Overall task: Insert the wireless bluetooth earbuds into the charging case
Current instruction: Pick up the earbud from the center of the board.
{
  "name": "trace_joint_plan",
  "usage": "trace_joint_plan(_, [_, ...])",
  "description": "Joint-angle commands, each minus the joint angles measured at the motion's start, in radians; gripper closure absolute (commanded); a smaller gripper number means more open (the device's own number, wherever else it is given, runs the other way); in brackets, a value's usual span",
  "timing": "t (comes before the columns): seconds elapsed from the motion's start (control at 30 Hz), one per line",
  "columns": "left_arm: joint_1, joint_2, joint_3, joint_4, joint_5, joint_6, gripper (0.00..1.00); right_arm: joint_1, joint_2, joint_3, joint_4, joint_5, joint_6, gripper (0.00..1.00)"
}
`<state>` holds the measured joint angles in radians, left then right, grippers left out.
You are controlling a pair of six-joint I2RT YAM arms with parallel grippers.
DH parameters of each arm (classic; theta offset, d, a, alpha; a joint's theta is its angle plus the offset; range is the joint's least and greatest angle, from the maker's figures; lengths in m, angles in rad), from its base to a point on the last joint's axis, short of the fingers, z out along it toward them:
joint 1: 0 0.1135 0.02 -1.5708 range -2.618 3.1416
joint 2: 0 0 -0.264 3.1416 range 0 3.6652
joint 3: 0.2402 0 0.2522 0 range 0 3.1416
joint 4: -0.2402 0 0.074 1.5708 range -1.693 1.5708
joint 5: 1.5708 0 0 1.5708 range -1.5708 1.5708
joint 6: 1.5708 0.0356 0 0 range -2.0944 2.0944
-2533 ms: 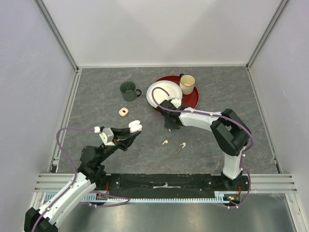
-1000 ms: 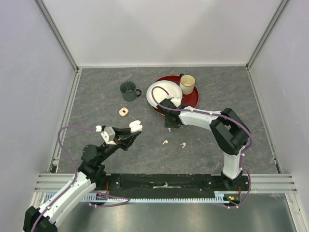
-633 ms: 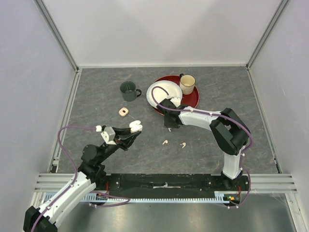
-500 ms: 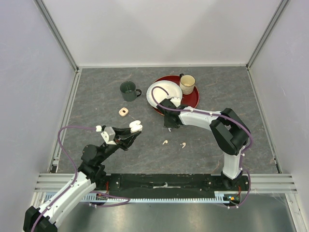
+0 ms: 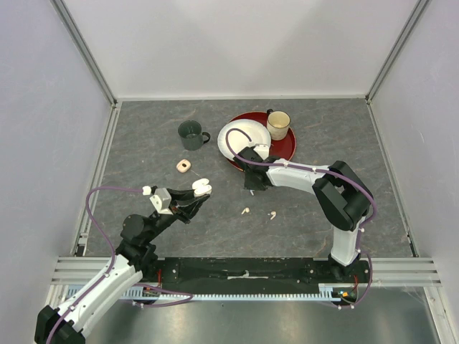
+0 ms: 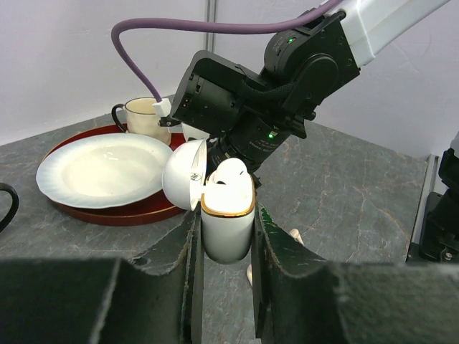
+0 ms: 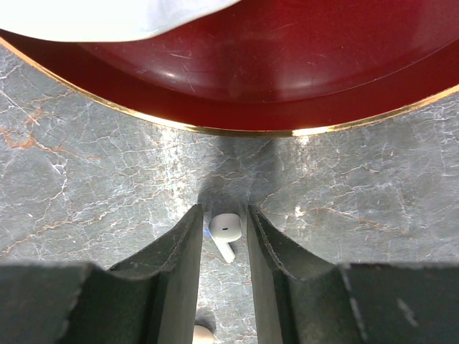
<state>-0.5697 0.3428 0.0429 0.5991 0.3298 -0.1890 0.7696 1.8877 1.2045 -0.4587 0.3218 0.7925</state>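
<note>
My left gripper is shut on a white charging case with a gold rim. It holds the case upright above the table with the lid open, and a white earbud sits in the top. My right gripper is low over the table, just in front of the red tray. Its jaws stand narrowly apart around a white earbud, with a thin gap on each side. Two more earbuds lie on the table. A peach one shows at the bottom edge of the right wrist view.
The red tray at the back carries a white plate and a beige mug. A dark green mug stands to its left. A small peach round object lies on the grey table, left of centre.
</note>
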Motion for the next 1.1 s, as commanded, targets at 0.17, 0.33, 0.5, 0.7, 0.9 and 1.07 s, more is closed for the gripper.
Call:
trace_joint_plan(0.17, [-0.001, 0.004, 0.018, 0.027, -0.006, 0.043, 0.98, 0.016, 0.014, -0.031, -0.034, -0.030, 0.030, 0.62])
trace_joint_plan(0.33, [-0.001, 0.005, 0.020, 0.027, -0.006, 0.043, 0.98, 0.017, 0.007, -0.023, -0.041, -0.018, 0.030, 0.62])
trace_joint_plan(0.5, [-0.001, 0.005, 0.018, 0.027, -0.005, 0.042, 0.98, 0.017, -0.001, -0.017, -0.043, -0.007, 0.027, 0.62])
trace_joint_plan(0.7, [-0.001, -0.001, 0.017, 0.025, -0.005, 0.040, 0.98, 0.017, -0.002, -0.011, -0.049, -0.015, 0.027, 0.62])
trace_joint_plan(0.9, [-0.001, -0.002, 0.017, 0.025, -0.008, 0.042, 0.98, 0.019, 0.001, -0.013, -0.049, -0.020, 0.022, 0.65])
trace_joint_plan(1.07, [-0.001, 0.001, 0.015, 0.025, -0.006, 0.042, 0.98, 0.020, -0.004, -0.014, -0.049, -0.018, 0.025, 0.68])
